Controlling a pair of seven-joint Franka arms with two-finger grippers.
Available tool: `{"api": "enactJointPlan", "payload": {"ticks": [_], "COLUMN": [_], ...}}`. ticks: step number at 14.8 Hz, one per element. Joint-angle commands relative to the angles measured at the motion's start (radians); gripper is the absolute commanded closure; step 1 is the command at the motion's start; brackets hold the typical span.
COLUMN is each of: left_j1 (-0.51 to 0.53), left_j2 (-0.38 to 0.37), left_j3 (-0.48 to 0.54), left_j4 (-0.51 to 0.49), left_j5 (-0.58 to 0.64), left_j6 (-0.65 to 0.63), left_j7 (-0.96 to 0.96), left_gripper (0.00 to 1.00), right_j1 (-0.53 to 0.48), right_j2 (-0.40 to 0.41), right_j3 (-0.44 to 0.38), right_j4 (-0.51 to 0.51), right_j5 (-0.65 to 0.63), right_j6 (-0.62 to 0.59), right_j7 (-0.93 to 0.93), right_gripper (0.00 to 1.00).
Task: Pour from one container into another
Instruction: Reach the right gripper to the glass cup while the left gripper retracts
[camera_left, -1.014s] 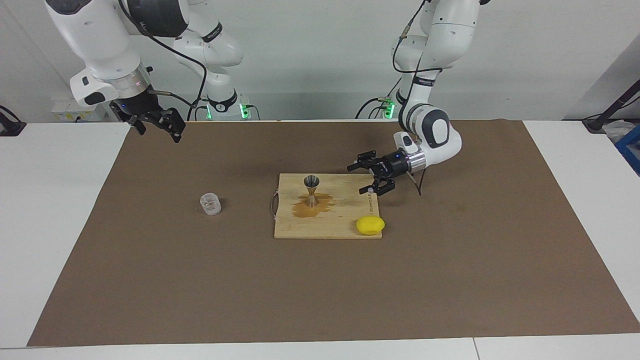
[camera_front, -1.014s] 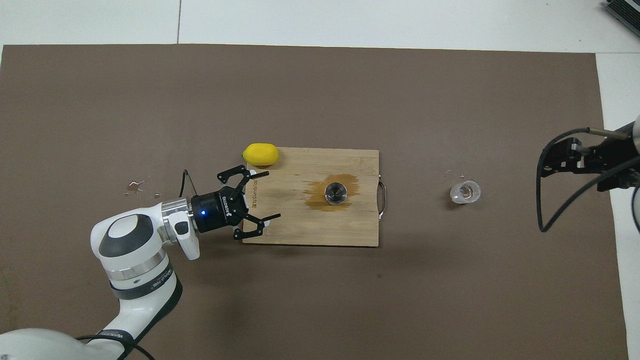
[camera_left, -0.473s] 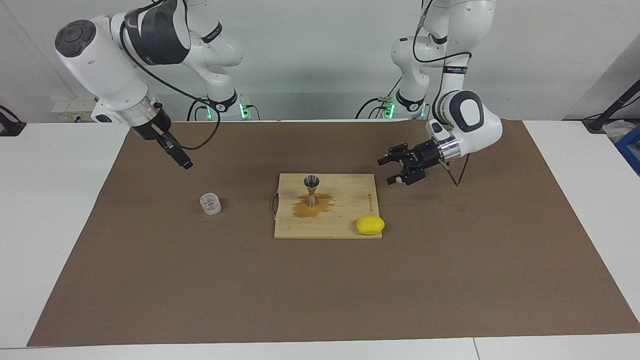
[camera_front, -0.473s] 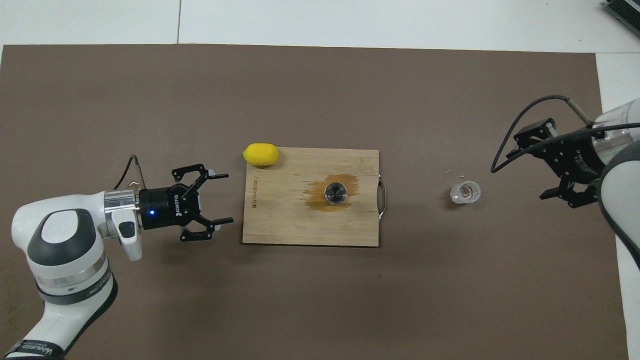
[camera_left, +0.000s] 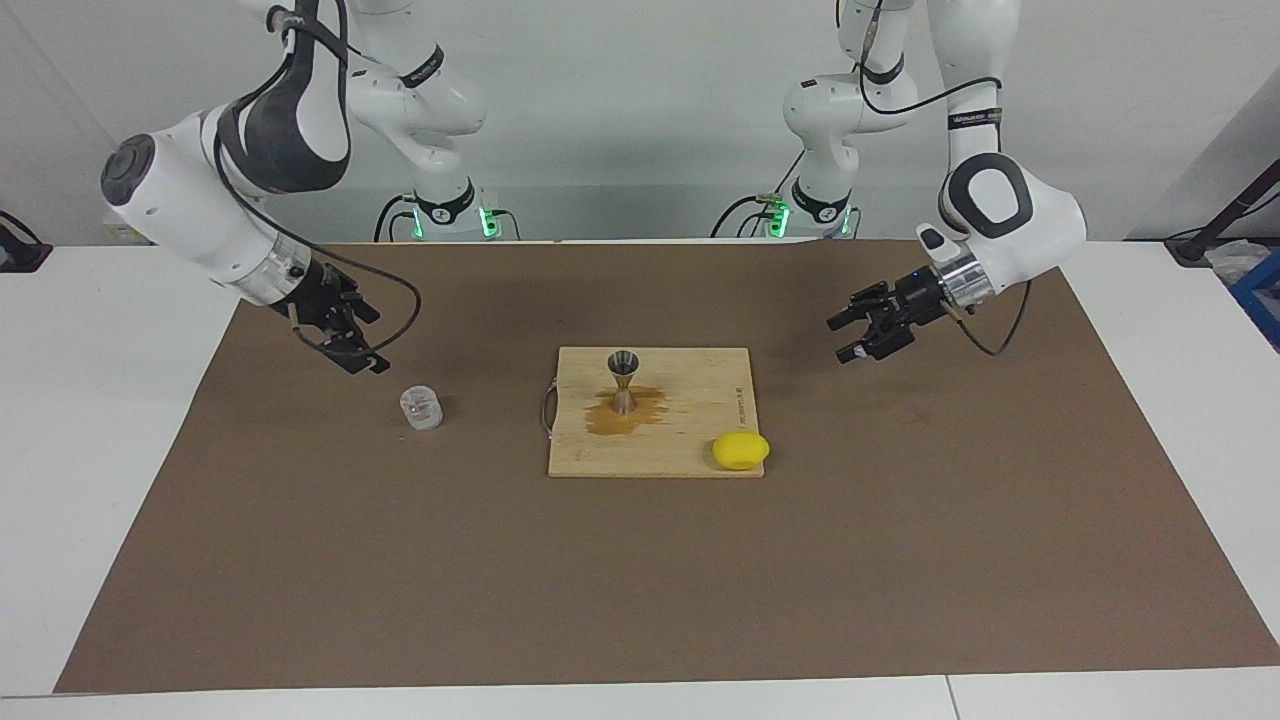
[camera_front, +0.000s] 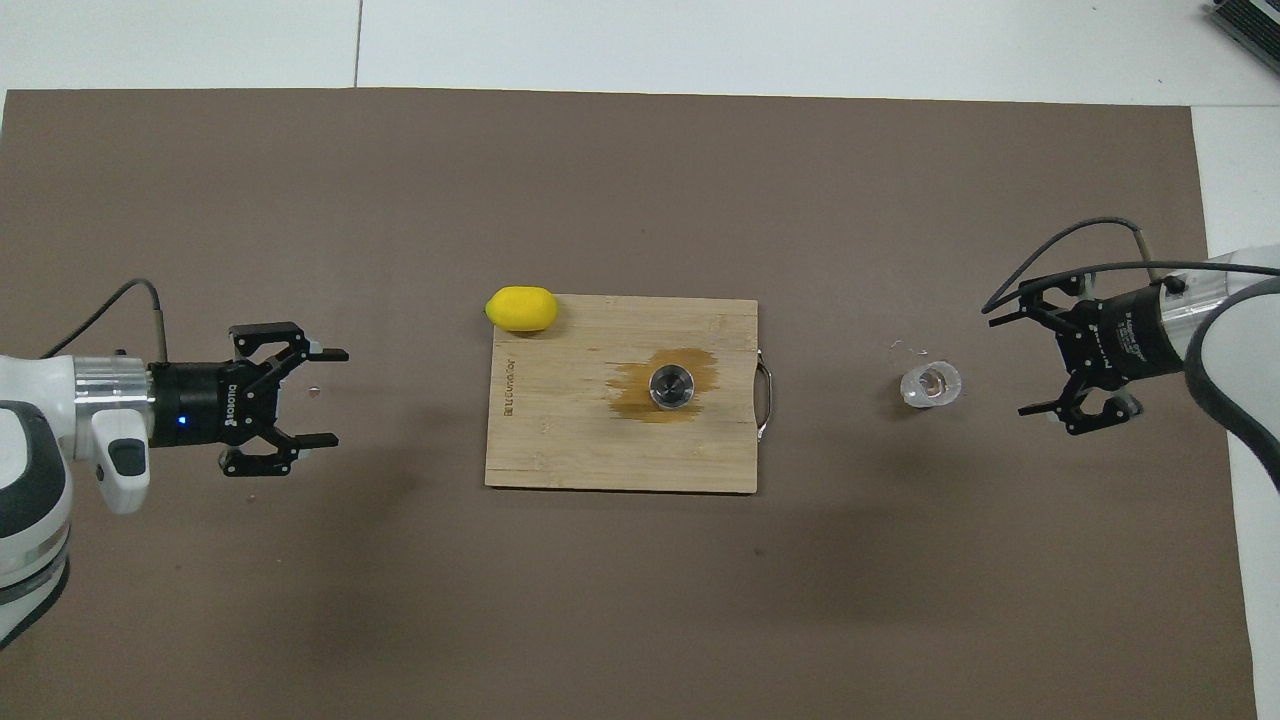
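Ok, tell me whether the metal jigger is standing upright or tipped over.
Upright. The small silver hourglass-shaped jigger stands on its base on the wooden cutting board, open mouth up, in a dark wet stain.

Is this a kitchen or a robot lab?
Probably a robot lab set up like a kitchen: a bare white table with a brown mat, and a cutting board carrying a metal jigger and a lemon.

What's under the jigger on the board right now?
The jigger stands upright on the wooden cutting board, in the middle of a dark stain that spreads around its base. The patch of board directly beneath the base is covered, so it cannot be seen.
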Motion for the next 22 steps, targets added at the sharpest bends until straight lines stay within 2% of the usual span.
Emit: {"api": "enactJointPlan", "payload": {"ticks": [1, 4, 8, 9, 14, 17, 22], "left_j1": [0.003, 0.028, 0.049, 0.049, 0.037, 0.032, 0.037], "left_j2": [-0.003, 0.000, 0.030, 0.038, 0.054, 0.058, 0.058], "left_j3": [-0.013, -0.012, -0.013, -0.013, -0.013, -0.013, -0.013], "left_j4": [0.042, 0.082, 0.165, 0.186, 0.226, 0.254, 0.265], "left_j5": [0.093, 0.144, 0.366, 0.383, 0.385, 0.388, 0.409], "left_j6": [-0.011, -0.029, -0.009, -0.008, 0.034, 0.018, 0.029], "left_j7": [-0.014, -0.017, -0.021, -0.021, -0.021, -0.065, -0.106], "left_gripper": [0.00, 0.00, 0.00, 0.00, 0.00, 0.00, 0.00], "right_j1": [-0.039, -0.061, -0.089, -0.098, -0.118, -0.096, -0.076], "right_j2": [0.031, 0.085, 0.143, 0.166, 0.237, 0.249, 0.252], "right_j3": [0.009, 0.009, 0.009, 0.009, 0.010, 0.009, 0.010], "right_j4": [-0.085, -0.117, -0.146, -0.145, -0.148, -0.152, -0.161], "right_j5": [0.115, 0.184, 0.267, 0.288, 0.370, 0.431, 0.465], "right_j6": [0.086, 0.146, 0.197, 0.197, 0.197, 0.203, 0.215], "right_j7": [-0.026, -0.097, -0.193, -0.225, -0.284, -0.284, -0.284], "right_gripper": [0.00, 0.00, 0.00, 0.00, 0.00, 0.00, 0.00]}}
